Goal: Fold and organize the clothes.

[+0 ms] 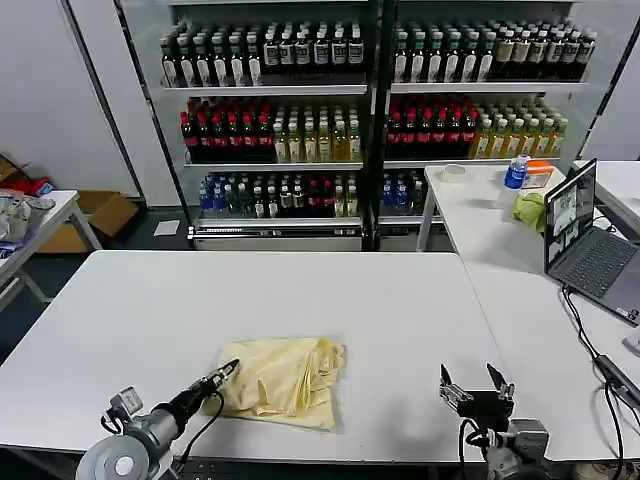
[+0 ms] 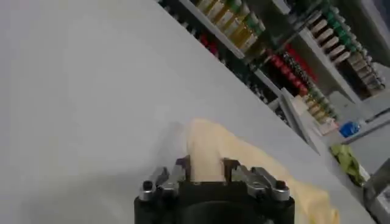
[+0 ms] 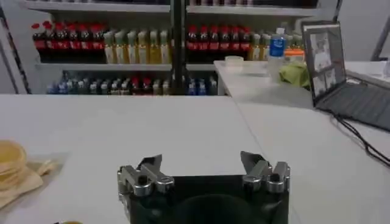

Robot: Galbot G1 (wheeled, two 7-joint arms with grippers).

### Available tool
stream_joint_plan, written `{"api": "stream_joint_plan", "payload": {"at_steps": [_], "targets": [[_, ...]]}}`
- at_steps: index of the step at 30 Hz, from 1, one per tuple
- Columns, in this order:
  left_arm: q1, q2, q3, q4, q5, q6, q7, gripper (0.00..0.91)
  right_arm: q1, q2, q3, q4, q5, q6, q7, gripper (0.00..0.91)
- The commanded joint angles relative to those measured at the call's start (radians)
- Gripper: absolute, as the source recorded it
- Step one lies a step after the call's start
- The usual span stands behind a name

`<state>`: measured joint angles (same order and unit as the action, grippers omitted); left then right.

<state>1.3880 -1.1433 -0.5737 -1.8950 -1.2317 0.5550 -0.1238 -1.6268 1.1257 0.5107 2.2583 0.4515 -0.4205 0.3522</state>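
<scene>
The left gripper point(image 1: 229, 370), black and slim at the end of a dark forearm, reaches in low from the near left edge of the white table point(image 1: 140, 310) and slants up toward its middle. Its tip meets the left edge of the pale yellow, thin-fabric T-shirt point(image 1: 285, 378). In the left wrist view the fingers point(image 2: 183, 167) are closed on a raised ridge of the yellow cloth point(image 2: 207, 152), pinching the fabric.

The T-shirt lies as a rumpled, roughly folded bundle near the table's front edge, slightly left of centre, its right side gathered into wrinkles. No label or printing can be made out on it.

The right gripper point(image 1: 477, 383) is held nearly level just off the near right part of the table, well apart from the shirt, with its two black fingers spread wide and nothing between them. In the right wrist view the same spread fingers point(image 3: 149, 165) point across the bare tabletop, and an edge of the yellow shirt point(image 3: 15, 173) shows off to one side.

Behind the table, shelves point(image 1: 370, 90) carry rows of dark, red and yellow bottles; their labels are too small to read. On the side table to the right sits an open grey laptop point(image 1: 590, 245), its screen content unreadable, beside a small yellow-green cloth point(image 1: 530, 210) and a blue-capped bottle point(image 1: 516, 172).
</scene>
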Motion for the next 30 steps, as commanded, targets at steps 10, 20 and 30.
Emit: {"api": "stream_joint_plan", "payload": {"at_steps": [10, 20, 30], "targets": [[-0.005, -0.017, -0.054, -0.007, -0.199, -0.001, 0.005, 0.010, -0.027, 0.010, 0.016, 0.023, -0.003, -0.002, 0.001, 0.907], [0.004, 0.068, -0.321, -0.069, -0.330, 0.021, -0.058, 0.010, -0.034, 0.008, 0.031, 0.033, 0.003, 0.000, -0.001, 0.907], [0.018, 0.392, -0.711, -0.051, -0.149, 0.025, -0.047, 0.010, -0.001, 0.006, 0.008, 0.033, 0.013, -0.001, 0.000, 0.907]]}}
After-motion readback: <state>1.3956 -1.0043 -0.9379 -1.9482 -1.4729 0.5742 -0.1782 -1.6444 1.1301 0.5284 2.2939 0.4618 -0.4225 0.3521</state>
